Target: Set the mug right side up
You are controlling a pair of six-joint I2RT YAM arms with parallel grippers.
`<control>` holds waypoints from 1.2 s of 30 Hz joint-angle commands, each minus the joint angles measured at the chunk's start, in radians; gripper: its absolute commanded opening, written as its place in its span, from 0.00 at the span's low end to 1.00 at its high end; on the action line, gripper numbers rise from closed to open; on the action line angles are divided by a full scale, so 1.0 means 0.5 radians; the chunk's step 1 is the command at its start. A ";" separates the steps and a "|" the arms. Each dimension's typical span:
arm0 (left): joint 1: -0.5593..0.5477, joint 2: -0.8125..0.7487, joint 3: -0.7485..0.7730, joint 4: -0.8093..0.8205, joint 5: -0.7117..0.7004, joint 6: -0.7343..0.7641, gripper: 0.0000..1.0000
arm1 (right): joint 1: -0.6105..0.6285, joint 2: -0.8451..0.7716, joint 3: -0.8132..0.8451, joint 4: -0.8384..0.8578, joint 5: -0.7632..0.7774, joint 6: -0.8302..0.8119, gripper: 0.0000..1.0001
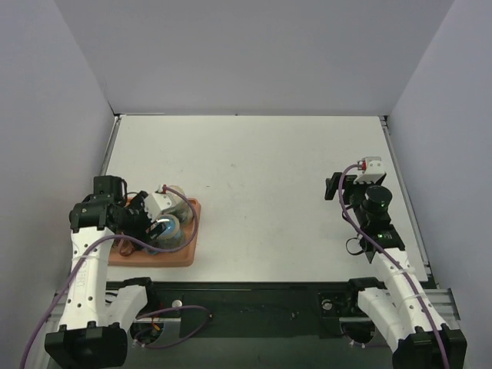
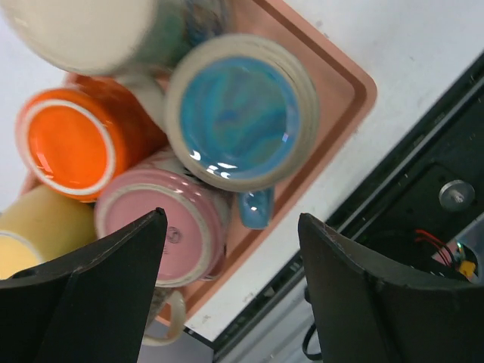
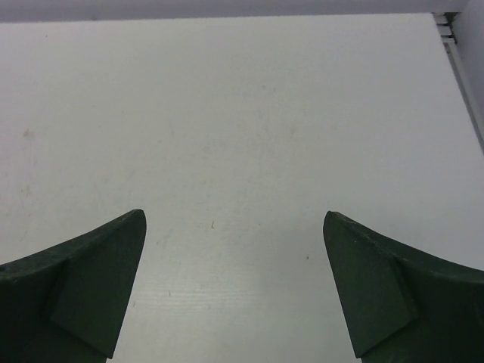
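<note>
Left fingers [image 2: 125,283] are held wide open over the blue mug [image 2: 240,110] in the tray [image 2: 344,83]. Right fingers [image 3: 94,268] are spread, nothing held.

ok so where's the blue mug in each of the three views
Top external: the blue mug is at lower left, on the tray by the left arm.
Left wrist: the blue mug is at upper centre, among the other mugs.
Right wrist: not in it.
Shared landmark: the pink tray, in the top and left wrist views.

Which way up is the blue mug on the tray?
Upside down: the blue mug shows a shallow glazed base, not an opening.
</note>
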 commanded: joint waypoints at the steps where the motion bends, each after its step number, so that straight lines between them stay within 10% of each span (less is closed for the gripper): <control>1: 0.001 -0.052 -0.132 -0.320 -0.071 0.168 0.80 | 0.095 0.020 0.030 -0.098 -0.075 -0.154 0.97; 25: -0.035 -0.107 -0.292 -0.341 0.331 0.309 0.77 | 0.108 0.029 -0.019 -0.022 -0.051 -0.144 0.97; 36: -0.038 -0.107 -0.418 0.205 -0.178 -0.194 0.76 | 0.111 0.051 -0.026 -0.022 -0.041 -0.147 0.97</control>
